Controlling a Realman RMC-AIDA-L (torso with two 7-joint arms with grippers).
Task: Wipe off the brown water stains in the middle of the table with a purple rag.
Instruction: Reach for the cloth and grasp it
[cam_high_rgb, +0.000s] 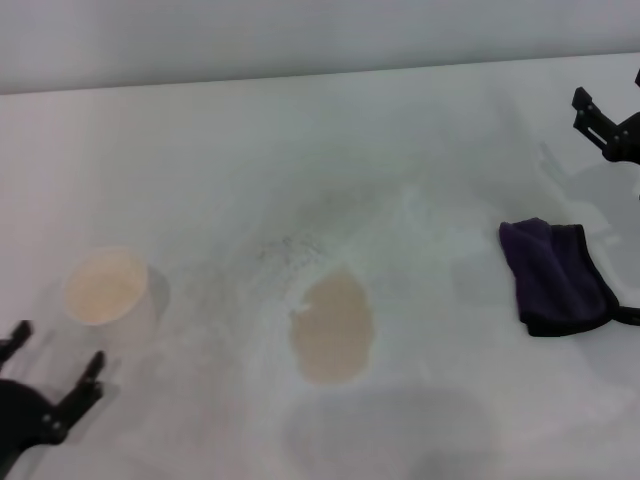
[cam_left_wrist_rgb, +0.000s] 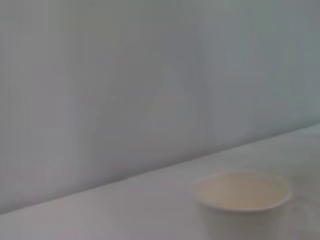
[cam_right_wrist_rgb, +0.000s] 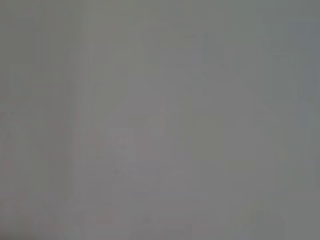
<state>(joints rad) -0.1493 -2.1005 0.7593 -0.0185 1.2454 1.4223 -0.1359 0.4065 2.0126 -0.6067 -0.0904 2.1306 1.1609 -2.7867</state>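
A tan-brown oval water stain (cam_high_rgb: 333, 328) lies in the middle of the white table (cam_high_rgb: 300, 160). The dark purple rag (cam_high_rgb: 557, 276) with black edging lies on the table at the right. My right gripper (cam_high_rgb: 597, 118) hangs at the far right edge, beyond the rag and apart from it, its fingers open and empty. My left gripper (cam_high_rgb: 55, 352) sits at the near left corner, open and empty, just in front of a paper cup. The right wrist view shows only blank grey.
A white paper cup (cam_high_rgb: 107, 290) stands at the left of the table, left of the stain; it also shows in the left wrist view (cam_left_wrist_rgb: 243, 192). A grey wall (cam_high_rgb: 300, 35) runs along the table's far edge. Faint grey smudges surround the stain.
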